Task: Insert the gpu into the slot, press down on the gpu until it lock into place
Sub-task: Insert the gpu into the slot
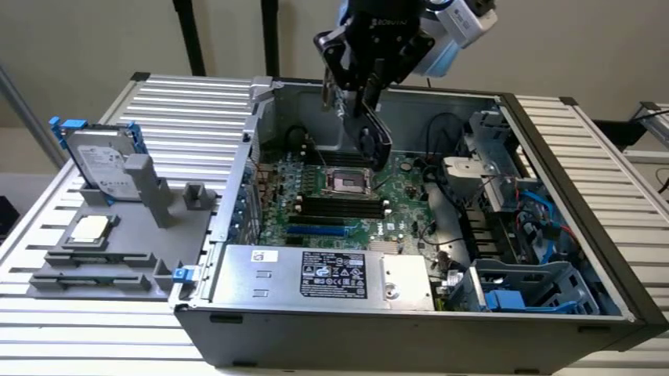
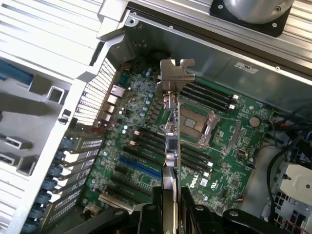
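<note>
1. Black and glossy, the gpu (image 1: pixel 374 131) hangs tilted in the upper middle of the exterior view. It is above the open computer case (image 1: pixel 418 333) and clear of the green motherboard (image 1: pixel 403 204).
2. Your tool (image 1: pixel 359 92) is clenched on the gpu's upper end. The card's lower end points down toward the board and touches nothing.
3. In the wrist view you look along the gpu (image 2: pixel 170 146) edge-on. Its silver metal bracket (image 2: pixel 175 73) is at the far end, and the tool (image 2: pixel 170 197) has one finger on each side of the near end.
4. The slot (image 1: pixel 316 231) is a bright blue strip lying bare on the board, in the lower middle of the case. It sits just beyond the silver power supply box (image 1: pixel 324 274) with the printed label.
5. In the wrist view the slot (image 2: pixel 139 166) lies off to one side of the card's edge and at an angle to it. One end of the slot comes close to that edge.
6. A row of black memory sticks (image 1: pixel 340 207) lies between the slot and the square processor socket (image 1: pixel 345 182). In the exterior view the gpu hangs above that socket.
7. Toward the exterior view's left, a hard drive (image 1: pixel 99 160) leans upright on a grey holder tray (image 1: pixel 105 258). The tray rests on the ribbed metal desk (image 1: pixel 178 102), well apart from the tool.
</note>
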`<state>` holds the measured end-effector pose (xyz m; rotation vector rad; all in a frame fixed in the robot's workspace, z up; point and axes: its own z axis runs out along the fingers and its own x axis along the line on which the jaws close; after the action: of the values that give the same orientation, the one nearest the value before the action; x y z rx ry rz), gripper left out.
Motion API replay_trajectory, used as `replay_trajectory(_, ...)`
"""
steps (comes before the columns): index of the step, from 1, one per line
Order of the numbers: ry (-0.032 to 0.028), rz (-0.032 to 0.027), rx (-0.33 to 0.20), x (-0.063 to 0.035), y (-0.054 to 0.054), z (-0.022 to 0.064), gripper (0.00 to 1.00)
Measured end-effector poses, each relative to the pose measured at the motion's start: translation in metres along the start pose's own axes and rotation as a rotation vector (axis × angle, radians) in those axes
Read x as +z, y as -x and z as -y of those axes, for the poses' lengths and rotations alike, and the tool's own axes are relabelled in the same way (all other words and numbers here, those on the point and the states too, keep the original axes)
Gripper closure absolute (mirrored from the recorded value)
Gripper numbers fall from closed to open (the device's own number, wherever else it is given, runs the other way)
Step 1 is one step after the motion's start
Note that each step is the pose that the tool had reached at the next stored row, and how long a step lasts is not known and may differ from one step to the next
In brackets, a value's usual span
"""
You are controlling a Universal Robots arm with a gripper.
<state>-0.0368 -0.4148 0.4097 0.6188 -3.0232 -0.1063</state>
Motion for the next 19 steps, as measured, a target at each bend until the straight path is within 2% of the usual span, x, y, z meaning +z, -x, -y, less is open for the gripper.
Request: replay_trajectory(19, -0.0146, -0.0246, -0.346, 0.0015, 0.0001, 0.0001, 0.74)
